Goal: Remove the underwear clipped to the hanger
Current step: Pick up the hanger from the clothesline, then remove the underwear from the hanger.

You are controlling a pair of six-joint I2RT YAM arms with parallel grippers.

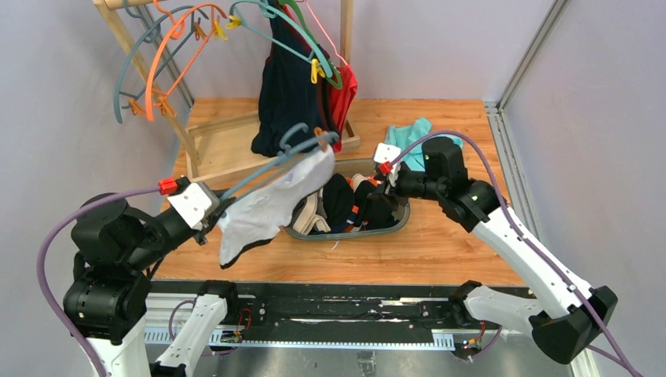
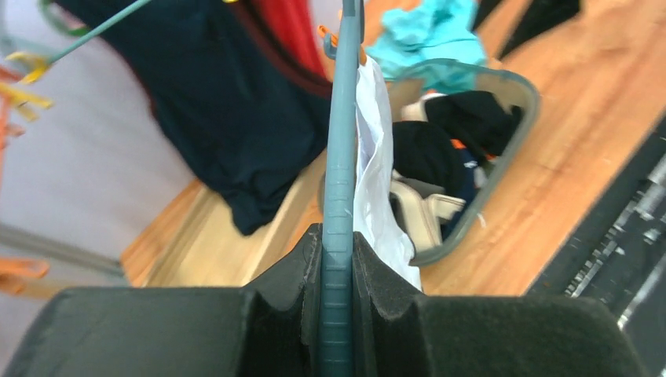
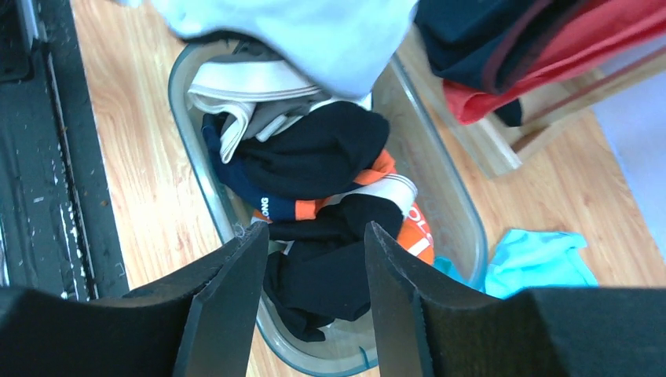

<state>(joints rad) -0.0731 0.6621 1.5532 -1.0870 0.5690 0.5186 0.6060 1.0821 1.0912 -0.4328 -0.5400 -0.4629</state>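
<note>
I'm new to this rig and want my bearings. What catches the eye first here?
A white-grey underwear piece hangs clipped to a grey-blue hanger that the left gripper clamps, left of centre over the table. Next to it, a clear bin heaped with dark briefs sits mid-table, the open right gripper poised just above. A navy tank top hangs at the back.

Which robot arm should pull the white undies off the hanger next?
Right, probably. The left gripper is shut on the hanger, so it's busy. The right gripper is open, empty, over the bin, close to the white underwear.
</note>
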